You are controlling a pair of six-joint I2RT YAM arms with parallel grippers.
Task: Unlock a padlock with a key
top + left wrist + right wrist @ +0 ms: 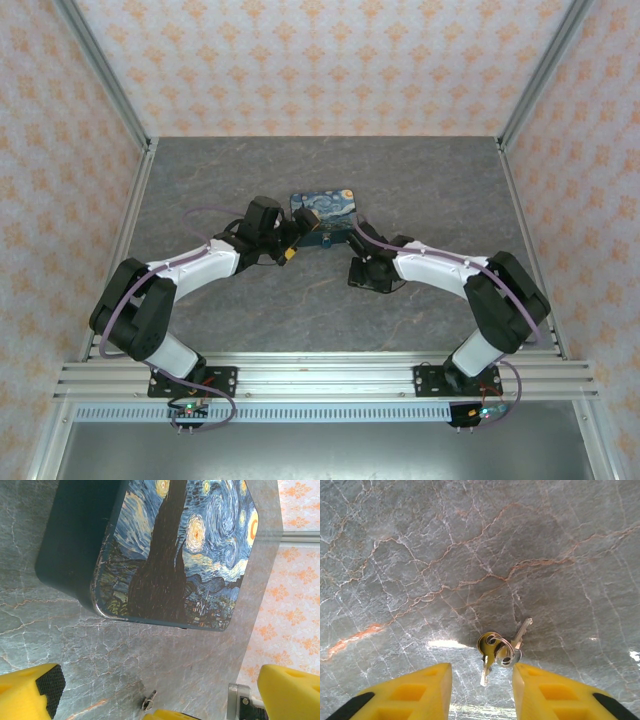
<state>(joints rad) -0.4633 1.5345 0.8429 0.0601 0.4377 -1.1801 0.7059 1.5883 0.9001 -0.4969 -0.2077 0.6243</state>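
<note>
We see a grey marbled table veined in white and rusty orange. The box is dark blue, its lid swirling with blue and yellow stars. The walls wear cream paper with orange floral motifs. The right gripper has yellow fingers with black pads; the keys are brass and silver.

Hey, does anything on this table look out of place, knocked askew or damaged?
Nothing looks damaged or spilled. The key ring lies loose on the table between the fingers of the open right tool, not gripped. The patterned box sits slightly turned against the table's edges.
</note>
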